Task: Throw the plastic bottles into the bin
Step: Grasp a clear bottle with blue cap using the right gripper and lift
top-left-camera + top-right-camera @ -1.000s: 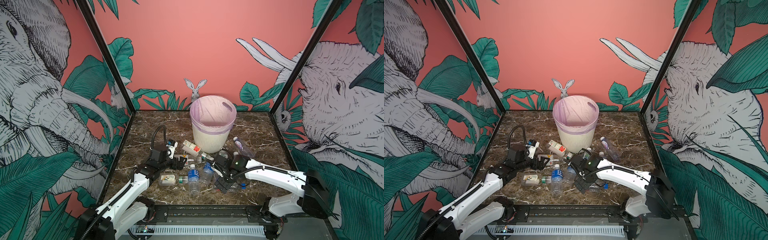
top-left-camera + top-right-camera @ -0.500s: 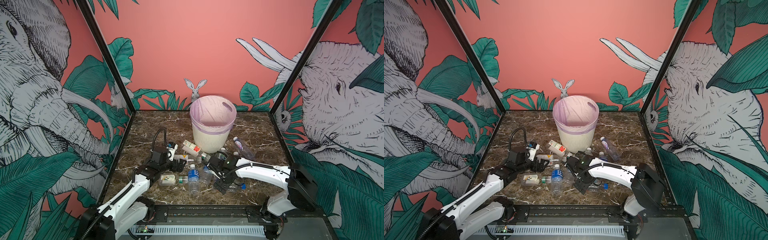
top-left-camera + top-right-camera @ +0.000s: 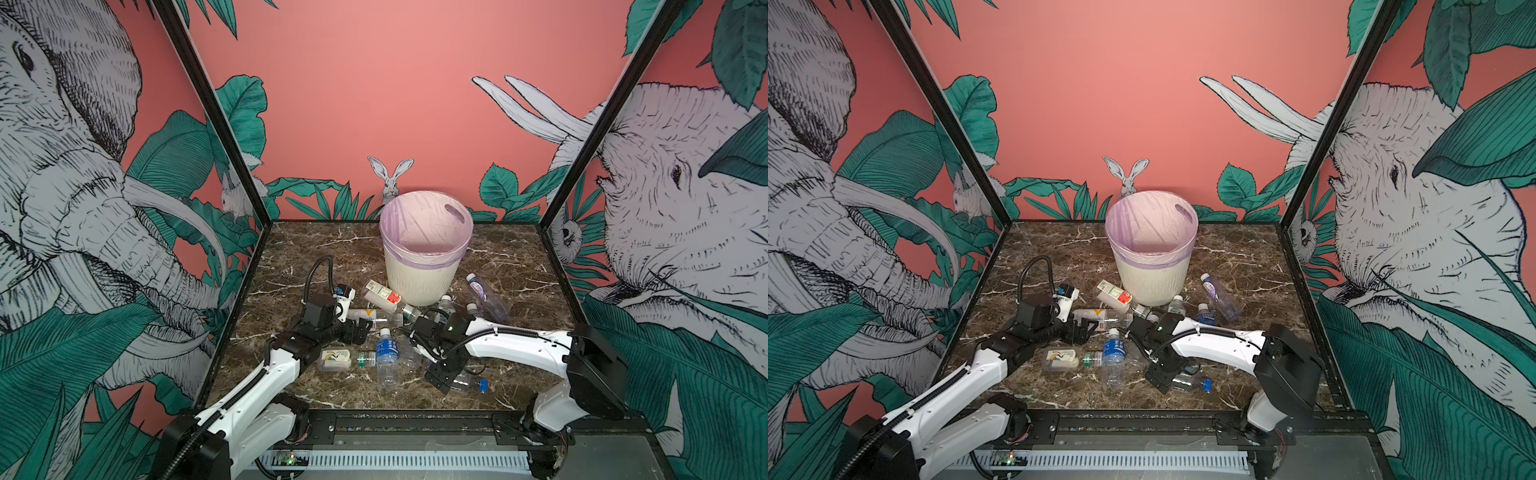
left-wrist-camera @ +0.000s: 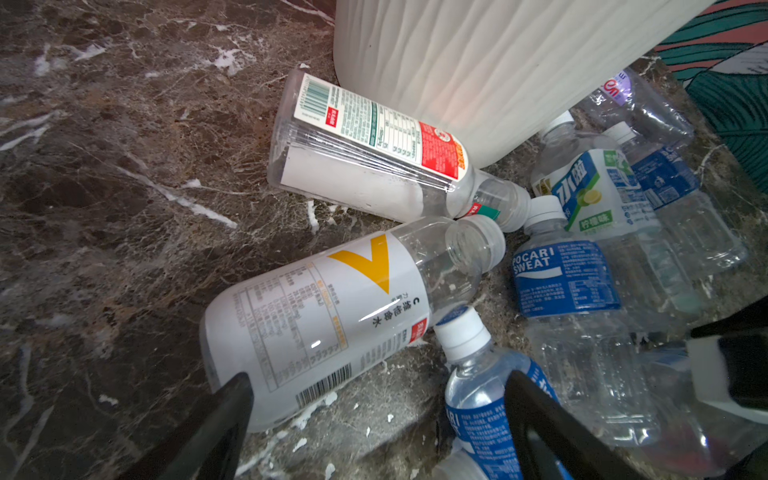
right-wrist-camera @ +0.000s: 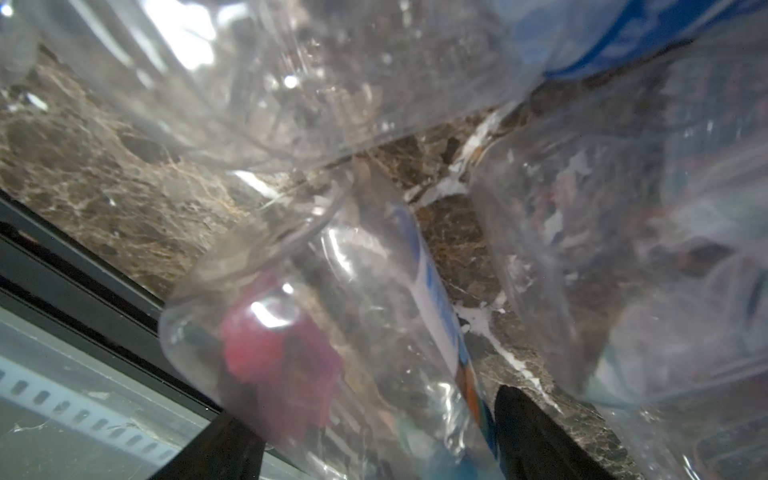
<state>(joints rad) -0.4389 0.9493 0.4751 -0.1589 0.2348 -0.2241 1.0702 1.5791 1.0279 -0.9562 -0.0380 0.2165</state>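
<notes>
- Swinging in toward the middle over the last second, the right arm's black elbow housing point(image 3: 594, 365) now sits closer to the heap of bottles. The wrist end has edged slightly leftward with it.
- The right gripper point(image 3: 444, 380) itself stays in almost the same low spot at the front of the heap, pointing almost straight down.
- A blue-capped bottle point(image 3: 467, 382) lies on its side between its jaws. In the right wrist view the clear body fills the gap and one black finger point(image 5: 523, 432) rests against its side. Whether the jaws are squeezing it or only bracketing it, I cannot tell.
- That bottle is still down on the marble, roughly where it was a second ago.
- The left gripper point(image 3: 360, 330) has not shifted. Its jaws are spread wide with nothing held between them.
- One of its fingers sits by the base of the yellow-chevron bottle point(image 4: 332, 307), the other beside the blue-label bottle point(image 3: 387, 353).
- The other bottles lie as before. The red-and-white bottle point(image 3: 382, 296) is against the foot of the bin point(image 3: 415, 282).
- The purple-label bottle point(image 3: 484, 293) lies just to the bin's right, and the squat bottle point(image 3: 334, 359) lies near the left forearm.
- The bin stands upright at the back middle, unmoved, with its lilac liner folded over the rim.
</notes>
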